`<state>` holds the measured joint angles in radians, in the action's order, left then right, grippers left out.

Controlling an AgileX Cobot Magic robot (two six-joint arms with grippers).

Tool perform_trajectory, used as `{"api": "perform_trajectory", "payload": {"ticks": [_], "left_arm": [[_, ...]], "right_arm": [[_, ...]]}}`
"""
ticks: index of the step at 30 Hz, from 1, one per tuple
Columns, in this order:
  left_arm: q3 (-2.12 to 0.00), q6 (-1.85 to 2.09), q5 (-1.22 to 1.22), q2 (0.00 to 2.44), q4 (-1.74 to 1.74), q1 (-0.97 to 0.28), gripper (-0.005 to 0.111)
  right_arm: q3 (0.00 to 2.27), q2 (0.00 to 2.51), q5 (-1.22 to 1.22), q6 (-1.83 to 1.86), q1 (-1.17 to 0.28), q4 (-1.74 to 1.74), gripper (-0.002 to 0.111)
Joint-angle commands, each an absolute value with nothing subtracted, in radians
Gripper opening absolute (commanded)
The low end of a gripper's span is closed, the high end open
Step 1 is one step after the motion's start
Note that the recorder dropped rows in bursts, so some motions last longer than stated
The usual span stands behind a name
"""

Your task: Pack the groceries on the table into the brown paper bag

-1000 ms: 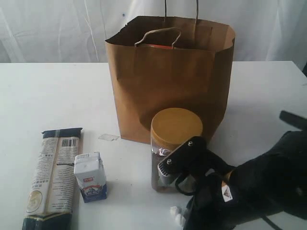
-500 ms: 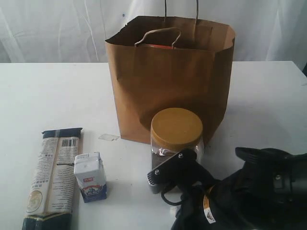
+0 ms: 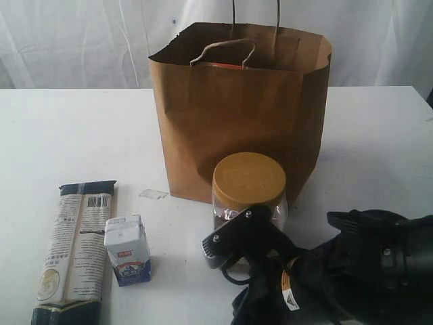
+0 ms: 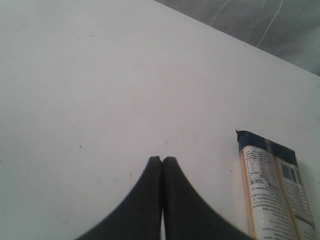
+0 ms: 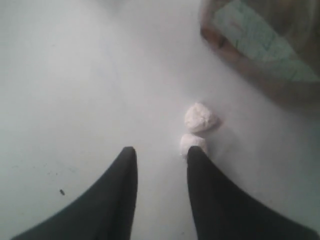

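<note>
The brown paper bag [image 3: 240, 112] stands upright and open at the back of the table [image 3: 67, 135]. In front of it is the yellow-lidded clear jar [image 3: 248, 183], which also shows in the right wrist view [image 5: 265, 50]. My right gripper [image 5: 162, 152] is open low over the table. One of its fingertips [image 5: 196, 152] overlaps, in that wrist view, the nearer of two small white wrapped pieces [image 5: 192, 142], and the other piece [image 5: 201, 118] lies just beyond. The dark-blue pasta packet [image 3: 78, 250] and small white carton [image 3: 127, 249] lie at front left. My left gripper [image 4: 162, 159] is shut and empty beside the packet's end [image 4: 272, 190].
Something red [image 3: 223, 66] shows inside the bag's mouth. A small clear scrap [image 3: 153, 194] lies on the table left of the bag. My right arm's black bulk [image 3: 338, 277] fills the front right corner. White curtains hang behind the table.
My right arm has swung left and lower in front of the jar, covering the white pieces in the exterior view. Its jaws have parted. The left gripper has stayed shut.
</note>
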<state>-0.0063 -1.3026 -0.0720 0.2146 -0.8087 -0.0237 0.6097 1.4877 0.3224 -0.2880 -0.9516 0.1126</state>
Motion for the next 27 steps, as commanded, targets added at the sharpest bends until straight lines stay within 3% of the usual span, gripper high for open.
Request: {"api": "perform_trajectory", "payload": {"ticks": [1,14,16,20,27], "left_arm": [[0.000,-1.303,-0.071,0.210,-0.822,-0.023,0.000],[0.000,-1.303,-0.071,0.210,-0.822,-0.023,0.000],[0.000,-1.303,-0.071,0.210,-0.822,-0.023,0.000],[0.000,-1.303,-0.071,0.210,-0.822,-0.023,0.000],[0.000,-1.303,-0.071,0.210,-0.822,-0.023,0.000]], "right_arm": [[0.617,1.532,0.298,-0.331,-0.885,0.156,0.033],[0.617,1.616,0.246,-0.346,-0.878,0.148,0.033],[0.617,1.616,0.241,-0.346,-0.878,0.148,0.029],[0.617,1.616,0.265,-0.346,-0.878,0.143,0.010],[0.617,1.530,0.432,-0.346,-0.878,0.125,0.009]]}}
